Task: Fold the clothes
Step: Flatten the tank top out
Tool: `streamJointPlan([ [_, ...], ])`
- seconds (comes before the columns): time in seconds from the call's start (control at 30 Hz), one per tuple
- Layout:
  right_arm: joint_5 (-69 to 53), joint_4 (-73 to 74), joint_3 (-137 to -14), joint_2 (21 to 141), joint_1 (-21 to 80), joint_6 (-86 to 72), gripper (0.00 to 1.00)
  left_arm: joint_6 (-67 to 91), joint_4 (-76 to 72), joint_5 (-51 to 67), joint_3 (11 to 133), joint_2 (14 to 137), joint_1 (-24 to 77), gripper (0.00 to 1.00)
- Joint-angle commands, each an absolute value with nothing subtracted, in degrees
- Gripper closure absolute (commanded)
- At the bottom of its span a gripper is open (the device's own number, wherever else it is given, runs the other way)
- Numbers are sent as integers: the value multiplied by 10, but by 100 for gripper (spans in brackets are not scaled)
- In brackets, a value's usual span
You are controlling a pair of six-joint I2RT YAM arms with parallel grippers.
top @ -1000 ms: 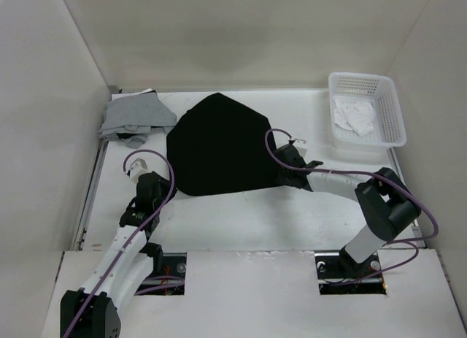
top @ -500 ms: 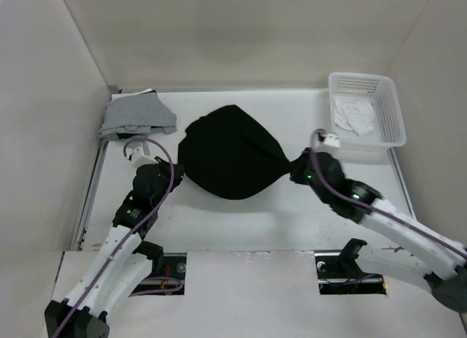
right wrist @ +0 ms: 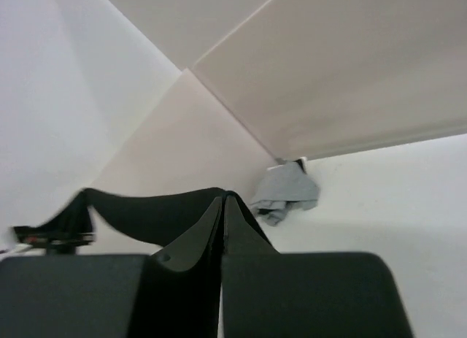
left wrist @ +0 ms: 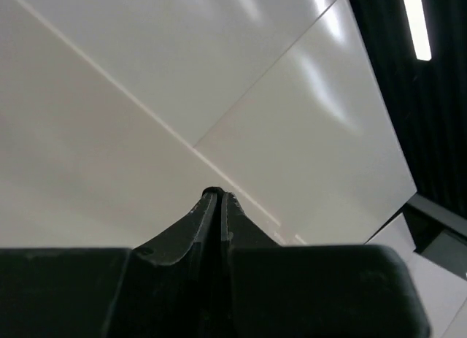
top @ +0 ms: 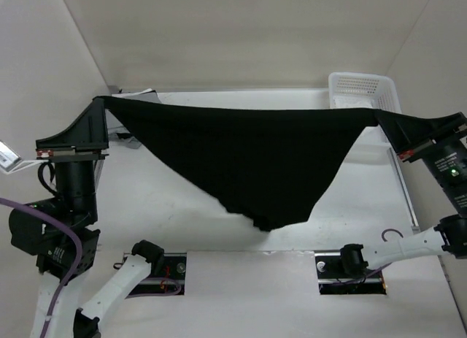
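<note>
A plain black garment (top: 248, 155) of the clothes hangs in the air above the table, stretched wide and sagging to a point near the front. My left gripper (top: 100, 101) is shut on its left corner, raised high at the far left. My right gripper (top: 381, 117) is shut on its right corner, raised at the far right. In the right wrist view the shut fingers (right wrist: 223, 197) pinch the black cloth (right wrist: 146, 210), which runs off to the left. The left wrist view shows only shut fingers (left wrist: 216, 194) against the walls. A grey garment (right wrist: 287, 194) lies crumpled in the table's far left corner.
A white basket (top: 361, 81) stands at the back right, partly behind the stretched cloth. White walls enclose the table on three sides. Both arm bases sit at the near edge, with purple cables looping beside them.
The right gripper closed on the black garment. Both arms then rose and spread apart, lifting the garment off the table and pulling it out wide.
</note>
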State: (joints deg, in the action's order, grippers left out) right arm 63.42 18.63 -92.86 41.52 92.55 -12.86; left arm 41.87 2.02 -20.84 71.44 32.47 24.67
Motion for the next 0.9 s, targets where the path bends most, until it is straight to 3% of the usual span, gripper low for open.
streamJointPlan([
  [0.0,705,36,-919,466,934,100,100,381,8,-232,733,371,247,96],
  [0.13,661,-33,-910,485,867,172,100,366,-8,-246,722,419,232,96],
  [0.27,576,65,-876,537,745,66,100,384,-20,-257,655,463,231,96],
  [0.37,395,215,-848,588,595,-134,100,402,-43,-260,588,489,211,96],
  [0.47,206,162,-781,615,414,-214,100,439,-57,-237,565,540,166,96],
  [0.53,142,132,-780,658,350,-240,100,461,-80,-215,572,597,132,96],
  [0.67,56,132,-896,795,251,-267,100,486,-96,-164,676,743,89,97],
  [0.87,32,252,-1225,957,203,-247,100,462,-48,-129,900,860,59,98],
])
